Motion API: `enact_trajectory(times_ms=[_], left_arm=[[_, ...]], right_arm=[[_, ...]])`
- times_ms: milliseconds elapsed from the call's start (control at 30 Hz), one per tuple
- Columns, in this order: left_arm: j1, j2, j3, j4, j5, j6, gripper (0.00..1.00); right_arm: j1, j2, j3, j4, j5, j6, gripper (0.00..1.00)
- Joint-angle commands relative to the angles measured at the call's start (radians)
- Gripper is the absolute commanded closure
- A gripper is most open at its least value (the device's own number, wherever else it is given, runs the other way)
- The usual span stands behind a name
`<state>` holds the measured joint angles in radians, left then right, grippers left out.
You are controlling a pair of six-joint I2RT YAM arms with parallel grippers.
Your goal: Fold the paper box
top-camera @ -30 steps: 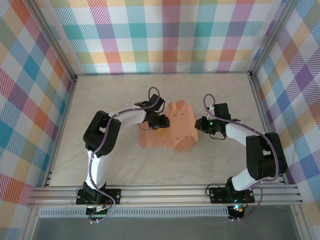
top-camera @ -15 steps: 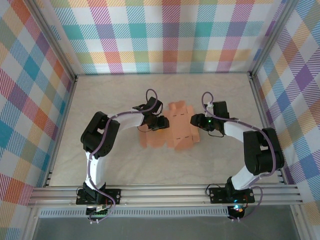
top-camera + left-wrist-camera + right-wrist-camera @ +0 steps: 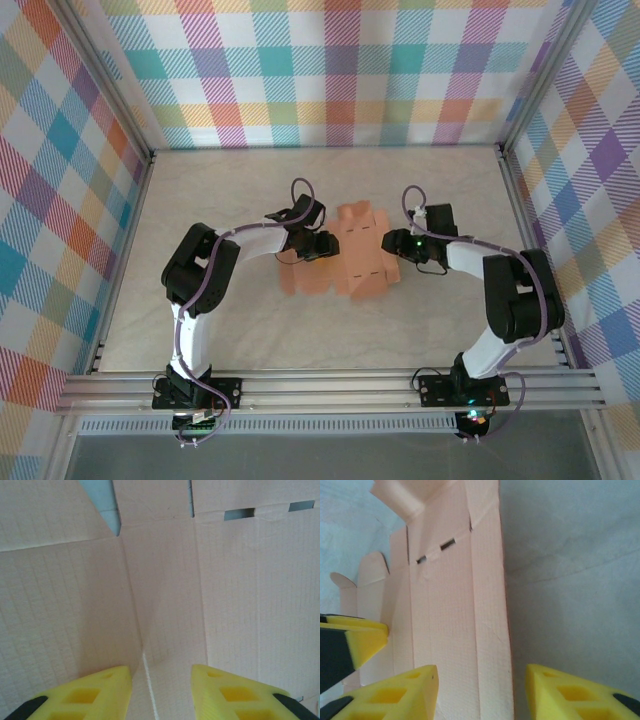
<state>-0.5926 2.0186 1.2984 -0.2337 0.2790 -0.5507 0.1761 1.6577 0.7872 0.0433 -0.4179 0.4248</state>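
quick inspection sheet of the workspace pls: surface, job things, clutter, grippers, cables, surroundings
surface: pale beige table, flat, with some faint creases
job's things: paper box, salmon-orange card, still unfolded and spread out nearly flat, mid-table between the two arms; slots show near its far end
clutter: nothing seen
grippers: left gripper open, jaws either side of a crease in the card; right gripper open, jaws straddling the card's long side panel
cables: purple cables loop above each wrist, neither lying on the card
surroundings: plaid walls on three sides, aluminium rail along the near edge holding both arm bases
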Motion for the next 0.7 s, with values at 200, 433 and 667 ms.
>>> enact_trajectory(times_ms=[200, 433, 667], left_arm=[[-0.001, 0.058, -0.052, -0.052, -0.009, -0.013, 0.61], [-0.002, 0.003, -0.069, -0.052, -0.019, -0.017, 0.43], [0.02, -0.208, -0.206, 0.099, -0.136, -0.046, 0.16]], right_arm=[[-0.006, 0.013, 0.015, 0.019, -0.041, -0.032, 0.82], [0.016, -0.016, 0.055, -0.111, 0.069, -0.111, 1.0], [0.108, 0.029, 0.219, -0.399, 0.372, -0.184, 1.0]])
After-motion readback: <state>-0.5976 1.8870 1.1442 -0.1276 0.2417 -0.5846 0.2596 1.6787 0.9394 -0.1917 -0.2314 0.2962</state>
